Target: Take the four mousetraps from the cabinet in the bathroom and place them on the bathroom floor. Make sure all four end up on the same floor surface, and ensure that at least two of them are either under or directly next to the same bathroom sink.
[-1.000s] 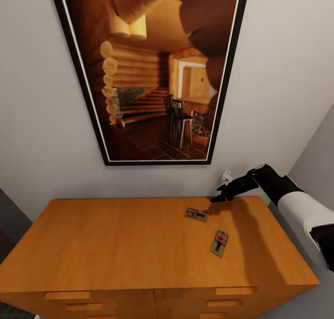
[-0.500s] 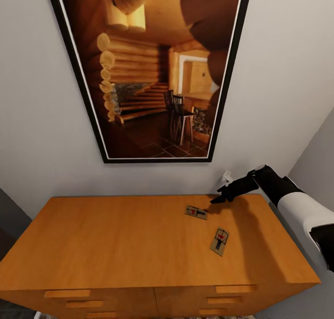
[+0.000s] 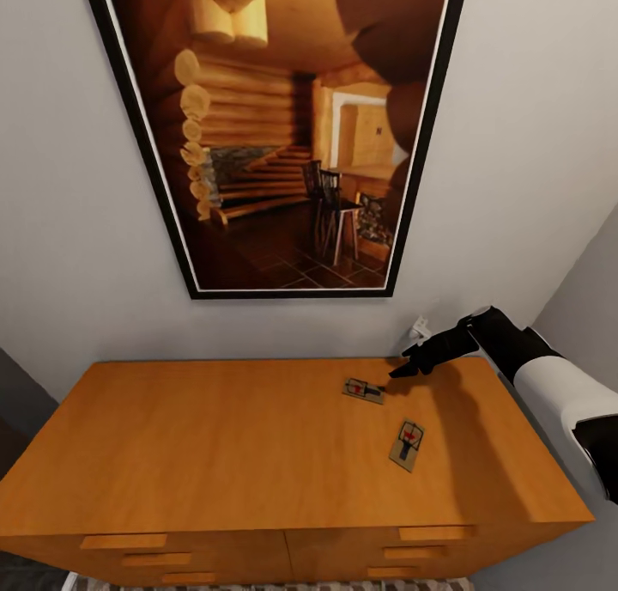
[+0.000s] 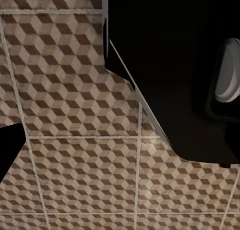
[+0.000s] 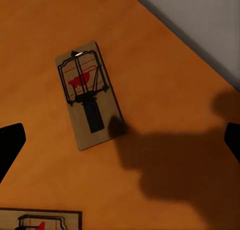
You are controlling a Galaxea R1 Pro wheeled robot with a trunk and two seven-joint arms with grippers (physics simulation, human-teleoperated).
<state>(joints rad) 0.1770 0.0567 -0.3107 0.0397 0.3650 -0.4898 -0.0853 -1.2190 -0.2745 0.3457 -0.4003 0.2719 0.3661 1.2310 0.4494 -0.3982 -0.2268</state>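
just a framed picture (image 3: 283,127) above two mousetraps (image 3: 363,391).

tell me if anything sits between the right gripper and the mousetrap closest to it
Nothing visible does. The right gripper hovers open above the cabinet top, just beside the nearer mousetrap; only bare wood and the gripper's shadow lie between them.

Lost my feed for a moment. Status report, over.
Right tool open, empty, above cabinet top. Two tan wooden mousetraps lie flat there, untouched. Left tool over cube-pattern floor tiles. Nothing blocking.
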